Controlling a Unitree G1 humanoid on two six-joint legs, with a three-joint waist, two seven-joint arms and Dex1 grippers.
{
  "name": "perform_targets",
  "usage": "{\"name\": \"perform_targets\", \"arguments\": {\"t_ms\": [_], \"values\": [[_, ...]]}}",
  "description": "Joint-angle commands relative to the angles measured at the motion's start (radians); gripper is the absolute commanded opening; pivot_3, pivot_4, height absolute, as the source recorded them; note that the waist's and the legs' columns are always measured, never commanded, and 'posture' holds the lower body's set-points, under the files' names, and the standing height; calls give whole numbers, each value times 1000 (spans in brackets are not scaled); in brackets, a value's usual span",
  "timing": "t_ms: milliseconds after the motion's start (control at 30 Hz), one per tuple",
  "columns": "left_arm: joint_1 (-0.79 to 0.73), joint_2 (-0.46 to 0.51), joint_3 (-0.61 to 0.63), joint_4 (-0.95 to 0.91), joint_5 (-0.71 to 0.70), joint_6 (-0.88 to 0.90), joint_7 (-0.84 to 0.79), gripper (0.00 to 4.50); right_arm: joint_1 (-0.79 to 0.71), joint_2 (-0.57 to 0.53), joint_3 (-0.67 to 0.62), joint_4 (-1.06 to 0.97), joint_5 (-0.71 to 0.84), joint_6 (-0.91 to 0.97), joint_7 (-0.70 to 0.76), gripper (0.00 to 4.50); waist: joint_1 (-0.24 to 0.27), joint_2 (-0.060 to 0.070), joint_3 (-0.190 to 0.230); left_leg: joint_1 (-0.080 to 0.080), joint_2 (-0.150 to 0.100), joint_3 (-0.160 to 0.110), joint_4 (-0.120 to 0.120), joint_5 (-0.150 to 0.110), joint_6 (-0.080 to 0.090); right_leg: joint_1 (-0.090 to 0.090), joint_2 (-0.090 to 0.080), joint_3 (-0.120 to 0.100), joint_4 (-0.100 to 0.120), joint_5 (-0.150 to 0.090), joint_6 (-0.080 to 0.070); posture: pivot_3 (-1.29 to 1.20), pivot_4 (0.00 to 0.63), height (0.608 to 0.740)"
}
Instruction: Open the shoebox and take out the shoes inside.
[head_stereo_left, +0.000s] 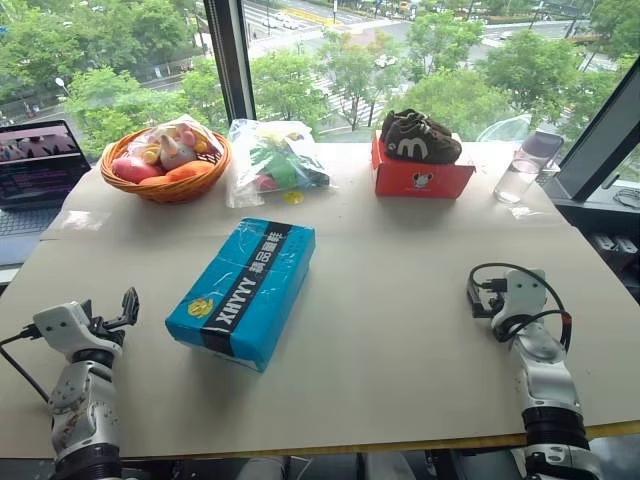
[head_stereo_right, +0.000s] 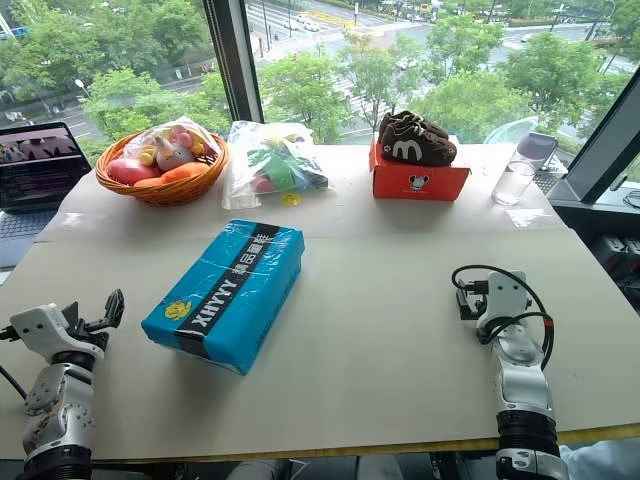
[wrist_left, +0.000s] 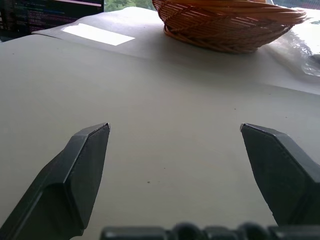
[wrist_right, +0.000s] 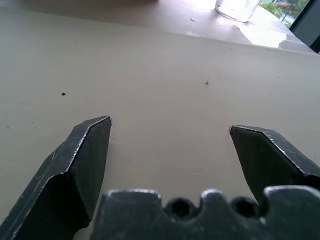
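The shoebox (head_stereo_left: 243, 291), bright blue with a black band of white lettering and a yellow sticker, lies shut on the table (head_stereo_left: 400, 340), left of centre. The shoes are hidden inside it. My left gripper (wrist_left: 175, 127) hovers low over the table to the left of the box, apart from it, open with nothing between its fingers. My right gripper (wrist_right: 170, 125) is off to the right of the box, well clear of it, also open and empty above the bare tabletop.
At the back stand a wicker basket (head_stereo_left: 165, 170) of toys, a plastic bag (head_stereo_left: 272, 160) of toys, a red-orange box (head_stereo_left: 420, 180) with dark brown shoes (head_stereo_left: 420, 138) on top, and a clear jar (head_stereo_left: 520, 172). A laptop (head_stereo_left: 35, 170) sits far left.
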Motion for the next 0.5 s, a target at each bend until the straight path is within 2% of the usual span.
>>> {"name": "perform_targets", "arguments": {"t_ms": [33,100,167,300,367,433,500], "values": [[-3,5,-8,-30,-1,-14,-26,4500,11,24,45,12,-3,12,20,4477,0,0,0,0,0,0,0,0,0,0,0,0,0,0,0,0,150,740],[-1,32,-29,-21,-2,4,-84,4500,18,23,50,-11,3,27,35,4477,1,0,0,0,0,0,0,0,0,0,0,0,0,0,0,0,150,740],[1,93,-49,-8,1,15,-189,4500,24,7,80,-69,26,56,111,4477,0,0,0,0,0,0,0,0,0,0,0,0,0,0,0,0,150,740],[0,311,-115,34,10,49,-507,4500,52,-77,176,-332,210,263,428,4477,-7,2,3,-6,6,3,-2,3,5,-10,6,2,2,0,-3,0,150,740],[2,388,-138,34,-1,89,-608,4500,67,-138,236,-436,253,328,539,4477,-6,9,7,-10,12,3,-3,2,4,-15,13,2,0,2,-7,0,150,740],[-1,452,-131,31,-38,146,-701,3955,51,-176,284,-500,274,369,604,4500,-1,16,12,-11,13,3,-5,2,3,-17,14,2,0,1,-8,0,150,740],[-8,516,-125,29,-46,177,-771,3450,-12,-159,352,-514,258,374,623,3982,1,17,13,-14,13,4,-8,2,3,-22,14,3,1,1,-8,0,150,740]]}}
